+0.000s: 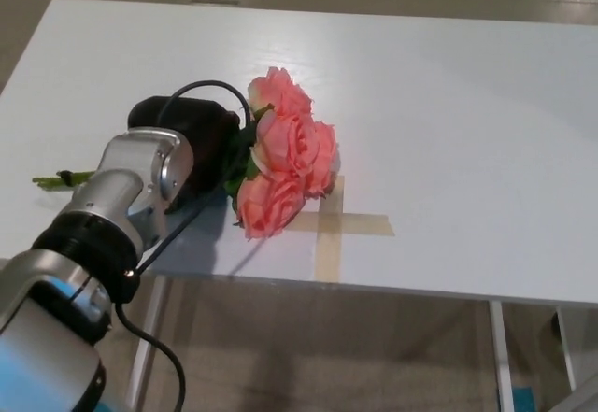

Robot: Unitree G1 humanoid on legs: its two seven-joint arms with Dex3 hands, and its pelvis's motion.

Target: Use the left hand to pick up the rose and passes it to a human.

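Rose (285,155) lies crosswise on the table (448,104), blooms rightward, left robot hand (192,136) covering its stem, grip unclear.

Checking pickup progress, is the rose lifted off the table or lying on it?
Cannot tell for sure. The rose lies sideways, low over the white table, blooms by the tape cross; the left hand covers its stem.

Table (448,104): bare white surface from 12 through 4 o'clock of the rose (285,155); open access there. Tape cross (332,225) flat at 5 o'clock of the blooms, no obstruction. At 9 o'clock, left hand (192,141) and its forearm block approach; black cable (201,94) loops above the hand. Stem end (56,180) protrudes further toward 9 o'clock. Table's near edge at 6 o'clock.
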